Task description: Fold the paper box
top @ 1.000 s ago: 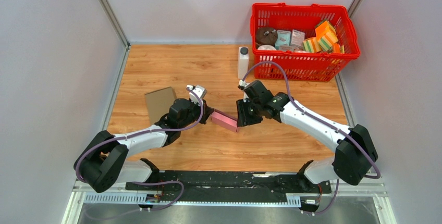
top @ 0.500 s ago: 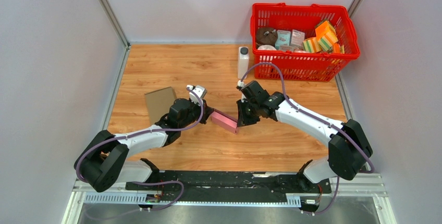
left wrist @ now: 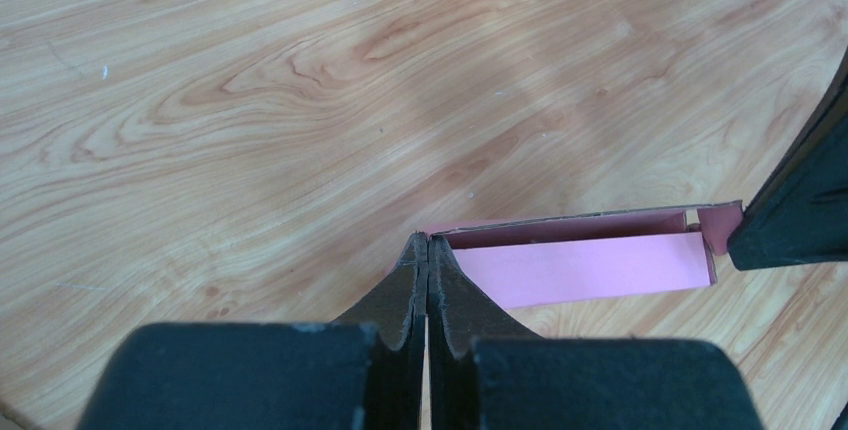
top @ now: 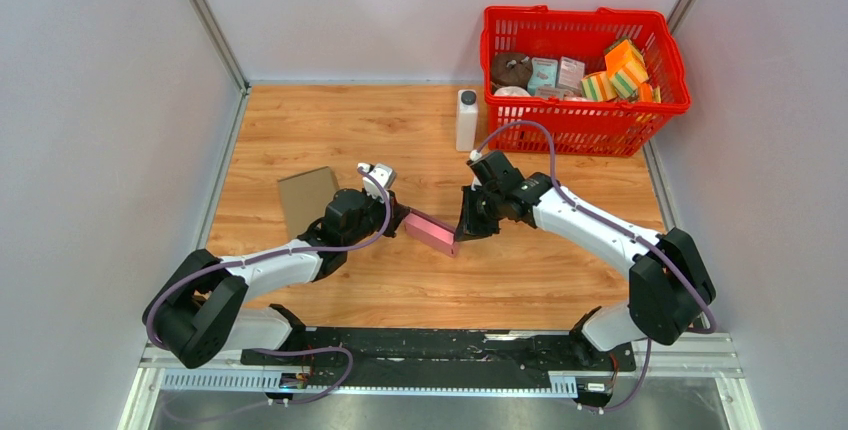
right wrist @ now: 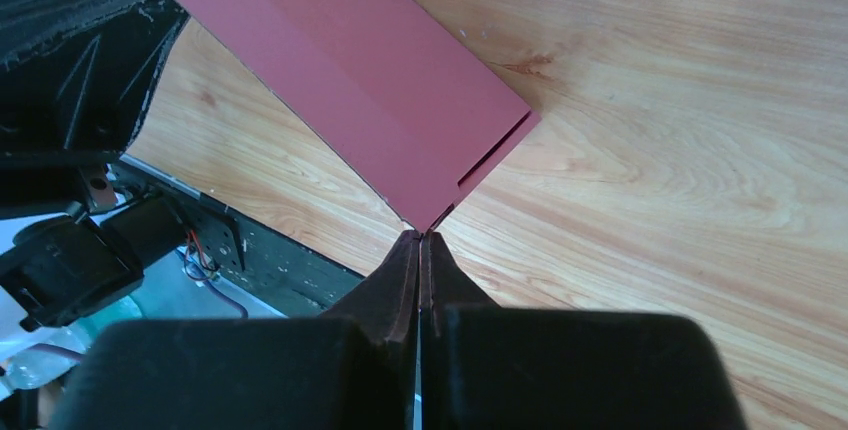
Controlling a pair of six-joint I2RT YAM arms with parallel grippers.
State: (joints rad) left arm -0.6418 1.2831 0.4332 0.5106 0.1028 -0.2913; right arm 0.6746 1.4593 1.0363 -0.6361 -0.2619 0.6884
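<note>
1. The paper box (top: 431,232), an opened-up pink one, is being held up over the wooden table (top: 330,130) near its middle, between the two arms, with its long side running from upper left to lower right in the top view.
2. The left gripper (top: 401,220) is meeting the box at its left end. In the left wrist view its fingers (left wrist: 400,295) are pressing fully together, their tips sitting right at the box's near corner. They seem to be nipping the paper edge there, though the sheet between the pads is too thin to make out.
3. The right gripper (top: 463,234) is reaching down to the box's right end. In the right wrist view its jaws are standing closed with no gap, and the pointed corner of the box (right wrist: 360,80) is running straight into the seam between the fingertips, so it is pinching that corner.
4. A brown cardboard sheet (top: 306,200) is lying flat on the table just left of the left arm's wrist, apart from the box.
5. A white bottle (top: 466,120) is standing upright at the back, just beside a red basket (top: 580,107) that is holding sponges and small packets.
</note>
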